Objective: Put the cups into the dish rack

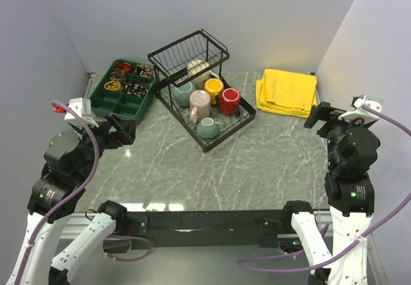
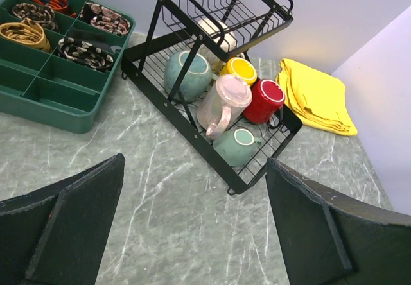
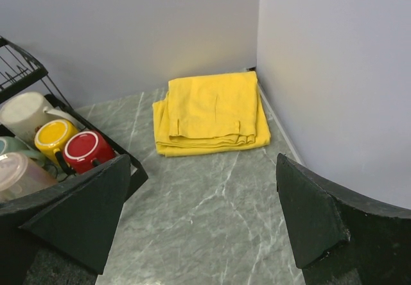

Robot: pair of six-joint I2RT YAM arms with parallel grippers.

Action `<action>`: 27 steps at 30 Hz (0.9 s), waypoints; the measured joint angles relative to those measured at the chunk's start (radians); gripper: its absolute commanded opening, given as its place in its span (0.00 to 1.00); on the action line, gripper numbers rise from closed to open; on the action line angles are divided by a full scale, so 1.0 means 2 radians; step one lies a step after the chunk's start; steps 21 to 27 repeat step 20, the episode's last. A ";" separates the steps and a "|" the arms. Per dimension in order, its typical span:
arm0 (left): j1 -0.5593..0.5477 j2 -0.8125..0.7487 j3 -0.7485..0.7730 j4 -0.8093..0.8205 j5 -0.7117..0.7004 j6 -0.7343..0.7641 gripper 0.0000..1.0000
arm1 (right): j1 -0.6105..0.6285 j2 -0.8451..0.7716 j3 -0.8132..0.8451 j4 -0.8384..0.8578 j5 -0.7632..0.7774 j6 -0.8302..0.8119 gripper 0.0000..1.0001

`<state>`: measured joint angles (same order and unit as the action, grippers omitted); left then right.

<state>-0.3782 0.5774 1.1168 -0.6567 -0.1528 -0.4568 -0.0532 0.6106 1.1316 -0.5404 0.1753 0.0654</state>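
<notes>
All six mugs sit in the black wire dish rack (image 1: 221,133) at the back centre: cream (image 1: 198,69) under the raised basket, grey-green (image 1: 183,93), yellow (image 1: 213,89), red (image 1: 230,100), pale pink (image 1: 199,105) and small teal (image 1: 208,128) on the flat tray. The left wrist view shows the rack (image 2: 192,126) with the pink mug (image 2: 223,102) and teal mug (image 2: 236,145). My left gripper (image 1: 122,131) (image 2: 192,227) is open and empty, left of the rack. My right gripper (image 1: 318,115) (image 3: 202,227) is open and empty, over bare table at the right.
A green compartment tray (image 1: 119,108) with small items stands at the back left, touching the rack's corner. A folded yellow cloth (image 1: 286,92) (image 3: 209,112) lies at the back right by the wall. Grey walls close in the table on three sides.
</notes>
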 measured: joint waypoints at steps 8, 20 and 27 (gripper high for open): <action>0.000 0.000 0.005 -0.004 0.005 0.000 0.96 | 0.000 -0.009 0.000 0.001 0.000 -0.002 1.00; 0.000 0.000 0.020 -0.009 0.009 0.000 0.96 | 0.000 -0.014 -0.005 0.008 0.011 -0.006 1.00; 0.000 0.000 0.020 -0.009 0.009 0.000 0.96 | 0.000 -0.014 -0.005 0.008 0.011 -0.006 1.00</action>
